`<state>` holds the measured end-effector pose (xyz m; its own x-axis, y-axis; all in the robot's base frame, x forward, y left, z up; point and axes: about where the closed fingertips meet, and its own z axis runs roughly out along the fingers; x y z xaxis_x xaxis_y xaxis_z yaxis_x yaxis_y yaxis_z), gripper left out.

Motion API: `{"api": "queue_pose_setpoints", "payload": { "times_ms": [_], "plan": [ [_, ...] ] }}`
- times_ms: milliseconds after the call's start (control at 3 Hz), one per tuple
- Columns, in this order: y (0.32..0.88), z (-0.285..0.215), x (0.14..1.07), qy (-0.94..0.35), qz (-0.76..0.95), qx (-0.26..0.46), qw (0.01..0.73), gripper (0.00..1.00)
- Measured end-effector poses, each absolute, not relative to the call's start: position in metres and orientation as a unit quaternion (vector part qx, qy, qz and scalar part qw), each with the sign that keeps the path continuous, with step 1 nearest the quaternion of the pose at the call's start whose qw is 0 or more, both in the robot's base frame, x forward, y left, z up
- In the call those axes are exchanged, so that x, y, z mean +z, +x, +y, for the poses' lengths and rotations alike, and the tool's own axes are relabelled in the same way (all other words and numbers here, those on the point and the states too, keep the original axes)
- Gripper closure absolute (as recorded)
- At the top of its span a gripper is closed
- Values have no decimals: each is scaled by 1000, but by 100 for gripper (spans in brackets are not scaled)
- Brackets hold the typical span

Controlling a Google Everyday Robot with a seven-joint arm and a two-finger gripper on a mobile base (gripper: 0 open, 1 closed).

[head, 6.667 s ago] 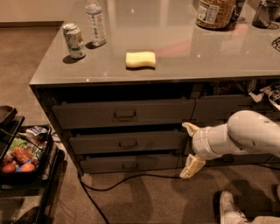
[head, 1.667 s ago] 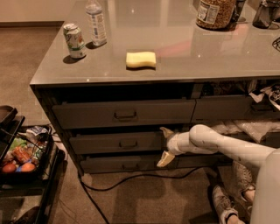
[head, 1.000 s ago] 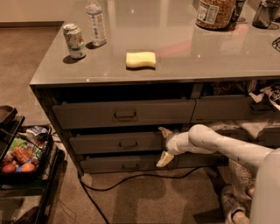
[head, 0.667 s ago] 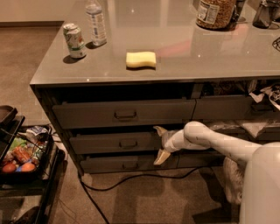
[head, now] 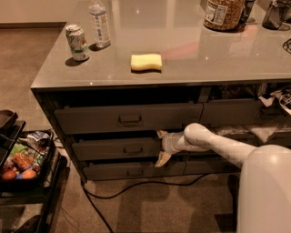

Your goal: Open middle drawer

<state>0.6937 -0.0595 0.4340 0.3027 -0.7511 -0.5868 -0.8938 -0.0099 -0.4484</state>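
Pincer edged left | fingers apart | at middle drawer front, just right of its handle

Office-style break kitchen
A grey counter over drawers carries a soda can, water bottle, yellow sponge and snack jar; a snack rack stands on carpet, and the robot's gripper sits spread at the middle drawer

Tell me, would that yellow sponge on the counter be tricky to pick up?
Probably soft and light: the sponge looks like foam, so it should squash rather than slip. Lying flat, it seems unlikely to roll. The gripper is down at the middle drawer, open.
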Motion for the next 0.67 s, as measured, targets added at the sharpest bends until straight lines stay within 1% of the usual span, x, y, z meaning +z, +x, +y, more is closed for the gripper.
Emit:
{"api": "queue_pose_setpoints", "payload": {
  "times_ms": [333, 667],
  "plan": [
    [702, -60, 425, -707, 585, 92, 387, 0],
    [724, -59, 406, -707, 589, 76, 384, 0]
  ]
}}
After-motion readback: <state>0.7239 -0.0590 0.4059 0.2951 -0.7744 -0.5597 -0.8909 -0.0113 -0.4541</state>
